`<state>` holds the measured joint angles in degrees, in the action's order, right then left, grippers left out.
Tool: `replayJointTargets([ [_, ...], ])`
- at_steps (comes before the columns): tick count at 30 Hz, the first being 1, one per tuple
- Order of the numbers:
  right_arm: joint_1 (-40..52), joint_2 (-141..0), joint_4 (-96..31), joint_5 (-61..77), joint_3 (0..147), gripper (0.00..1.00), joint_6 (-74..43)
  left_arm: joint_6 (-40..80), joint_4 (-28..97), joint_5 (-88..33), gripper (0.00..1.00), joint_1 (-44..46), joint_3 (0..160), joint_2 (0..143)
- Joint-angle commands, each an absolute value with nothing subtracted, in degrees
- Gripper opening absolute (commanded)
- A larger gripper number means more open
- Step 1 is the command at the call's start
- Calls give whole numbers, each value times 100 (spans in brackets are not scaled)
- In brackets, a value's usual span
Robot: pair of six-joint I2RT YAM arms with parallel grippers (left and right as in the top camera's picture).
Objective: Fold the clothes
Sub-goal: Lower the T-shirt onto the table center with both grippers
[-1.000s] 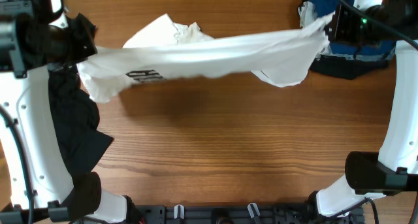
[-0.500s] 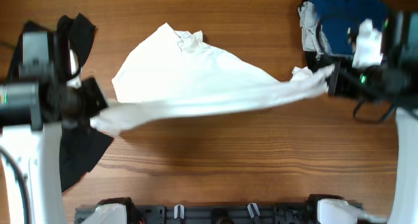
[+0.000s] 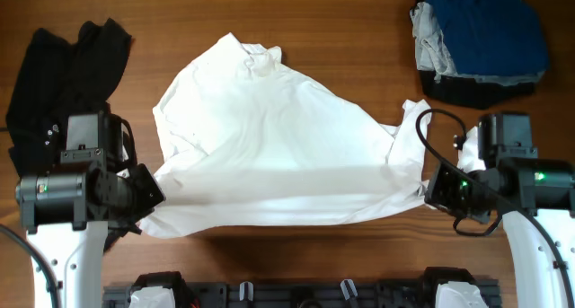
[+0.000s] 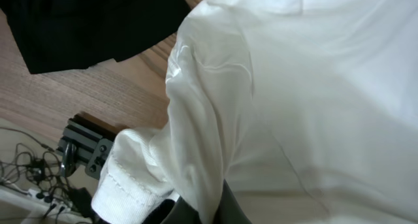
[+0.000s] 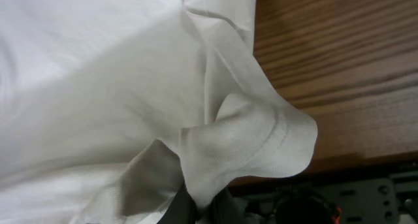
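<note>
The far part of a white shirt lies spread over the middle of the wooden table, collar at the far side. My left gripper is shut on the shirt's near left corner, a ribbed cuff hanging beside the jaws. My right gripper is shut on the near right corner, the hem bunched over the jaws. The near edge is stretched between both grippers close to the table's front edge.
A black garment lies at the far left, also in the left wrist view. A pile of blue, grey and black clothes sits at the far right corner. The table's front edge and a rail lie just behind both grippers.
Both grippers have drawn the shirt from the far side toward the front edge and lowered it. The shirt, held stretched in the air before, now lies with only its far part on the table.
</note>
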<state>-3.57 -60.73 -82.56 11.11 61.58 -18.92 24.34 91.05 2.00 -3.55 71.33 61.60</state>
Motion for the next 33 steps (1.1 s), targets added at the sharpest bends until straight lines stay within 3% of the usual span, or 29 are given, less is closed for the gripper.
replayJointTargets([
  [1, -384, -5979, -8200, 1190, 5863, 4, -2283, 2646, 9045, 189, 4, -386, 7124, 5957],
  [20, -381, -6042, -7778, 1199, 5581, 4, -2687, 2790, 7430, -1066, 4, -379, 5601, 6757],
  [33, -381, -6149, -7087, 1328, 4609, 4, -3444, 2947, 6580, -626, 4, -202, 5417, 7015],
])
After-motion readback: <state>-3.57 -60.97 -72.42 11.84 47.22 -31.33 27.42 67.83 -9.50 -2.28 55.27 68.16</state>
